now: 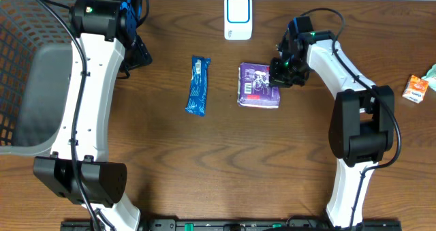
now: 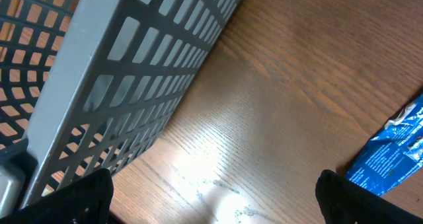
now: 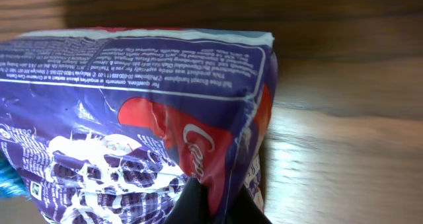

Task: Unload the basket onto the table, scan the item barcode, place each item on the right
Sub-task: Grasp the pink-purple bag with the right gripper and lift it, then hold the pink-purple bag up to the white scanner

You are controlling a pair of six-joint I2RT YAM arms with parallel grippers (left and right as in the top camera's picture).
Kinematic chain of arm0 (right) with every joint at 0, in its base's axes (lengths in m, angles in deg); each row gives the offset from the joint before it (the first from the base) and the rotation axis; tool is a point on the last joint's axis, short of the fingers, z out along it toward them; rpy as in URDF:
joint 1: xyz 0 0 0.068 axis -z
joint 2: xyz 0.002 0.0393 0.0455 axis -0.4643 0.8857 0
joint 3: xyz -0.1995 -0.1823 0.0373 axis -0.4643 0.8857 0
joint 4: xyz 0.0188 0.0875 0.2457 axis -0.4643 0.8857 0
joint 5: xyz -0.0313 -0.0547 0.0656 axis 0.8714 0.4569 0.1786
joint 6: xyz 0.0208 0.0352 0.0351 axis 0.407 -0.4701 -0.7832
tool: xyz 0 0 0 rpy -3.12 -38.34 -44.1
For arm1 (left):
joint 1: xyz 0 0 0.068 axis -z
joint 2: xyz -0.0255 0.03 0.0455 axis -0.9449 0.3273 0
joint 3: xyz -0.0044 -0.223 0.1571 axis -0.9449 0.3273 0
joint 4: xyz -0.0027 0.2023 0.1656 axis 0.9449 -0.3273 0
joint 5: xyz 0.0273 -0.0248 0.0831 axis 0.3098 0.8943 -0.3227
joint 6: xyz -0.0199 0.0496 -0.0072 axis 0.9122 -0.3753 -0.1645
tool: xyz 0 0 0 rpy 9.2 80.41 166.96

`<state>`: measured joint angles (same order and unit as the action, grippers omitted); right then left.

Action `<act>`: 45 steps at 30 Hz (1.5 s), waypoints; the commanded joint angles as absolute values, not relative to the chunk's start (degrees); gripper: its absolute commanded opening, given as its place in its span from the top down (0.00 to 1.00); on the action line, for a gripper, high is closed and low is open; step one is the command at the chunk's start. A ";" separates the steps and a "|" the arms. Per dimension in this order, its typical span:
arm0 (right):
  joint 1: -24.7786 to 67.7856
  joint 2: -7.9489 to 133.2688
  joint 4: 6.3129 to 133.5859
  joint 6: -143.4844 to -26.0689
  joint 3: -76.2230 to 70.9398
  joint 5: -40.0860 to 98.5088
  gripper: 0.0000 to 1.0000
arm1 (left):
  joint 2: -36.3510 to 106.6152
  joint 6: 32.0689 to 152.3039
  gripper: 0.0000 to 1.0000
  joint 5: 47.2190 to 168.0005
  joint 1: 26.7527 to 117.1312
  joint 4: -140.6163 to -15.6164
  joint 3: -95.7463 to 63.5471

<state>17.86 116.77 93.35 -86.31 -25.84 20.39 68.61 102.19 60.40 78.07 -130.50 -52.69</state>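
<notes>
A purple pack of liners lies on the table's middle right; in the right wrist view the purple pack (image 3: 132,112) fills the left and middle of the frame. My right gripper (image 1: 279,74) is shut on the pack's right edge, its fingertips (image 3: 218,204) pinching the foil seam. A white barcode scanner (image 1: 238,17) stands at the back middle. A blue wrapped bar (image 1: 198,86) lies left of the pack; the blue bar (image 2: 390,154) also shows in the left wrist view. My left gripper (image 2: 211,197) hovers open over bare wood beside the basket, holding nothing.
A grey mesh basket (image 1: 27,74) stands at the far left, and the basket wall (image 2: 112,72) is close to my left fingers. A small orange carton (image 1: 416,88) lies at the right edge of the table.
</notes>
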 commanded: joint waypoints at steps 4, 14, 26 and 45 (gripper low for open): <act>15.29 107.08 98.33 -85.65 -31.48 52.02 0.99 | 68.72 101.84 0.02 60.22 77.92 -130.65 -52.27; 6.72 106.34 99.62 -87.27 -30.17 88.06 0.99 | 68.72 101.84 0.02 60.22 77.92 -130.65 -52.27; 1.41 115.76 99.23 -91.33 -30.17 88.78 0.99 | 68.72 101.84 0.02 60.22 77.92 -130.65 -52.25; -12.84 114.91 96.80 -95.77 -30.41 64.87 0.53 | 68.72 101.84 0.02 60.20 77.92 -130.65 -52.27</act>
<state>-13.06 116.22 96.52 -93.06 -30.02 70.36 68.61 102.19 60.40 78.07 -130.50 -52.69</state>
